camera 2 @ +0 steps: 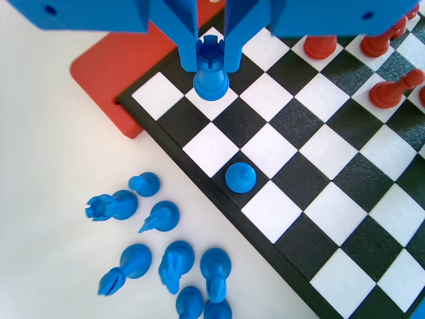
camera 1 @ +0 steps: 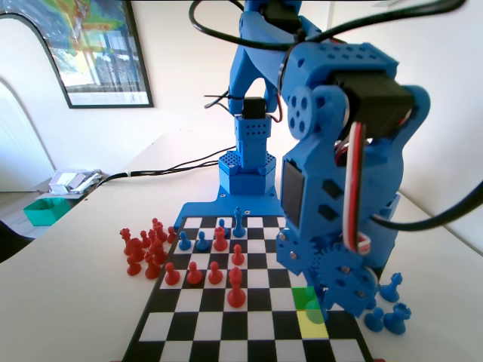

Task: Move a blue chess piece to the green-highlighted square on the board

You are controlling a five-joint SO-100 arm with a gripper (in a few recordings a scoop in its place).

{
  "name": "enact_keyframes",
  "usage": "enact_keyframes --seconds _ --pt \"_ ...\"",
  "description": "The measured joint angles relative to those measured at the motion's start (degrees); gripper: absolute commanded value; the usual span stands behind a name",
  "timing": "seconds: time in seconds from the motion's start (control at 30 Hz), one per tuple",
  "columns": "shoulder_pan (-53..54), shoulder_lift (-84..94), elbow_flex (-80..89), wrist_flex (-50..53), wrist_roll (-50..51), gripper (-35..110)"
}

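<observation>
In the wrist view my gripper [camera 2: 211, 63] hangs from the top edge, shut on the crenellated top of a blue chess piece [camera 2: 211, 83]. That piece is over a white square near the board's [camera 2: 332, 219] corner; I cannot tell whether its base touches. A small round-headed blue pawn [camera 2: 240, 177] stands alone on a black edge square, two rows away. In the fixed view the gripper [camera 1: 318, 303] is low at the board's right side. It is at the line between the green-highlighted square [camera 1: 303, 296] and a yellow square [camera 1: 312, 326], and the arm covers part of both.
Several blue pieces [camera 2: 166, 259] lie on the table beside the board edge, and they are at the right in the fixed view [camera 1: 389, 302]. Red pawns [camera 1: 215, 271] stand mid-board, and more red pieces [camera 1: 143, 249] are grouped off the left edge. A few blue pieces [camera 1: 238, 222] stand on the far rows.
</observation>
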State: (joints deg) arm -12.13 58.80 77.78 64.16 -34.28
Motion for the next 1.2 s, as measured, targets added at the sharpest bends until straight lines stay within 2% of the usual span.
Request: enact_keyframes --seconds 0.7,1.2 --pt "-0.3 2.7 9.8 -4.2 -1.4 1" --pt "-0.3 2.7 10.7 -5.0 -2.3 13"
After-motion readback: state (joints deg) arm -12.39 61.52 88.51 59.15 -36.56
